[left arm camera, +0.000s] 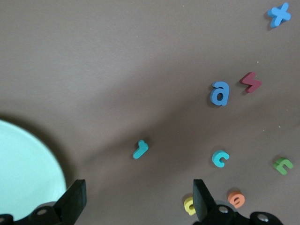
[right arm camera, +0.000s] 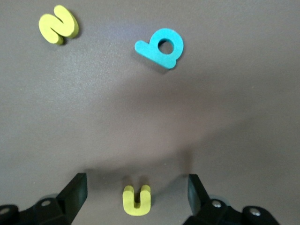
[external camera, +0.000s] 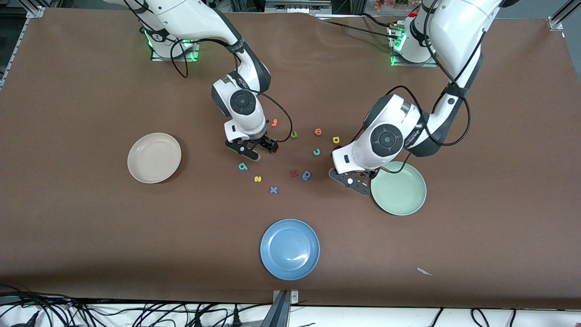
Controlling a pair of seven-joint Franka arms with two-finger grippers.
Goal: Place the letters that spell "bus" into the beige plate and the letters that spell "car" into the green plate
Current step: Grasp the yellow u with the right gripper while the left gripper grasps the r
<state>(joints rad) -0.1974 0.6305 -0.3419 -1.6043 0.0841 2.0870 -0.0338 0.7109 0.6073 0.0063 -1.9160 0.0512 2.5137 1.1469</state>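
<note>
My right gripper (right arm camera: 136, 187) hangs low over the table (external camera: 91, 236) with the u (right arm camera: 136, 199) between its spread fingers, the b (right arm camera: 161, 48) and s (right arm camera: 58, 24) lying nearer the front camera. My left gripper (left arm camera: 138, 199) hovers beside the green plate (external camera: 399, 188), fingers wide, over the r (left arm camera: 140, 149); the beige plate (external camera: 154, 157) sits toward the right arm's end.

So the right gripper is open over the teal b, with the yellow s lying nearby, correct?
Not quite. The right wrist view shows the right gripper open over the yellow u, not the teal b. The teal b lies apart from it, and the yellow s is indeed nearby.
</note>
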